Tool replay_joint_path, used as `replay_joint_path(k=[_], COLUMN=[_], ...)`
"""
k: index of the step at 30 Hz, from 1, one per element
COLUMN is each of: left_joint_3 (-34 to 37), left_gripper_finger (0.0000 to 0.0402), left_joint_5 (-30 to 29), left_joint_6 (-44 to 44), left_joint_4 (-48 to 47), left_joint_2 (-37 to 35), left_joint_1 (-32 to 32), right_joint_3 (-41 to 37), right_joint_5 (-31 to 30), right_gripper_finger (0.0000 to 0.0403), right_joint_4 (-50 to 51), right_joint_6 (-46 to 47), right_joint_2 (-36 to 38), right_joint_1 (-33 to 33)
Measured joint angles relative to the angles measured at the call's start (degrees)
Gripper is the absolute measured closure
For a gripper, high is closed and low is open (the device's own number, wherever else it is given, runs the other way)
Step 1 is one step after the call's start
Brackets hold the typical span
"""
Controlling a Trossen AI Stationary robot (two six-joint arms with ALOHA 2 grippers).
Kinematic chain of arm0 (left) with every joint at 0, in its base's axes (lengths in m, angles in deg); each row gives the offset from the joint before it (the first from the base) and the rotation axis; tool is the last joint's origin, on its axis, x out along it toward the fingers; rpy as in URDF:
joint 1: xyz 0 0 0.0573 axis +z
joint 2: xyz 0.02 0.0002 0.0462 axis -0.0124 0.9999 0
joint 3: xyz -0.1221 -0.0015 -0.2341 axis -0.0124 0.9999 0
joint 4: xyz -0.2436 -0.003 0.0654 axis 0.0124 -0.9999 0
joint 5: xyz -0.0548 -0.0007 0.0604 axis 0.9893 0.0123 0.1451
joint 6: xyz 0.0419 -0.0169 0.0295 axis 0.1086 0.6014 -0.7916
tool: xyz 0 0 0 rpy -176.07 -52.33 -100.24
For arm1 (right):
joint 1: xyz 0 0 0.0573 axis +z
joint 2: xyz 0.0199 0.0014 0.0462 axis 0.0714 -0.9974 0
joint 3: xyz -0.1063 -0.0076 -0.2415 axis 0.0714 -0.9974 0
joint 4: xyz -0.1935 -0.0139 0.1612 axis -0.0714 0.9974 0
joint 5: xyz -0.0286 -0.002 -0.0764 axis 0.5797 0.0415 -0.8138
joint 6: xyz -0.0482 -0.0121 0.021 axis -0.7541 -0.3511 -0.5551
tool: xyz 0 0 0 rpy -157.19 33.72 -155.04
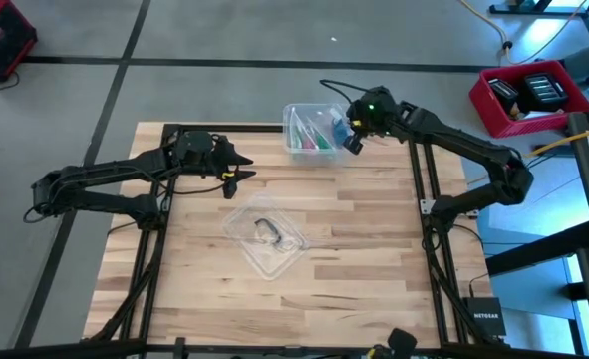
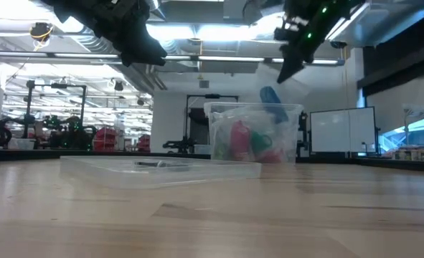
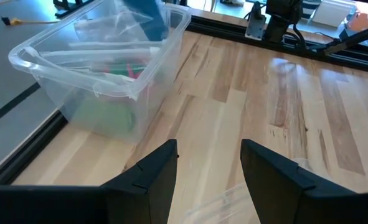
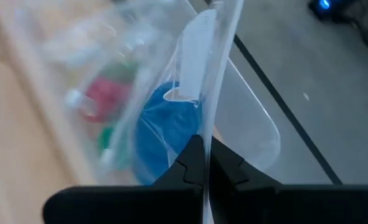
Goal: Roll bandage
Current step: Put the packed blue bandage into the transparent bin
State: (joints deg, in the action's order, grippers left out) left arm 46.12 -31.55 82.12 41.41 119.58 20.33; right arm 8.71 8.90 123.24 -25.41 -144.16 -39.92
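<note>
Bright blue bandage (image 4: 162, 134); clear box (image 1: 309, 130) holding pink and green items.

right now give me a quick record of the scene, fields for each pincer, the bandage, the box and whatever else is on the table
right pincer: shut on the clear plastic bag, raised over the box
bandage: blue roll inside the clear plastic bag, hanging over the box
box: clear plastic, no lid on it, at the table's far edge, holding red, pink and green items
left pincer: open, empty, above the table left of the box
lid: clear, flat, mid-table, a small dark item on it
</note>
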Motion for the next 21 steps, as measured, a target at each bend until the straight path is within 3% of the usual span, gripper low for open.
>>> replay_joint_path(k=[4,9,13,21], left_joint_3=[0.02,0.02,0.02,0.02], left_gripper_finger=[0.0233,0.0233,0.0233,0.0233], left_joint_5=[0.01,-0.01,-0.01,0.00], left_joint_6=[0.42,0.29,0.24,0.62], left_joint_4=[-0.07,-0.02,0.08,0.04], left_joint_2=[0.00,0.00,0.00,0.00], left_joint_1=[0.00,0.00,0.00,0.00], right_joint_3=[0.00,0.00,0.07,0.04], right_joint_5=[-4.96,-2.10,4.17,4.95], right_gripper_finger=[0.0398,0.0398,0.0398,0.0398], right_joint_4=[-0.84,-1.24,-1.50,-4.47], right_joint_6=[0.64,1.26,2.34,2.32], right_joint_2=[-1.93,-3.39,-6.50,-12.74], right_joint_1=[0.05,0.17,0.17,0.15])
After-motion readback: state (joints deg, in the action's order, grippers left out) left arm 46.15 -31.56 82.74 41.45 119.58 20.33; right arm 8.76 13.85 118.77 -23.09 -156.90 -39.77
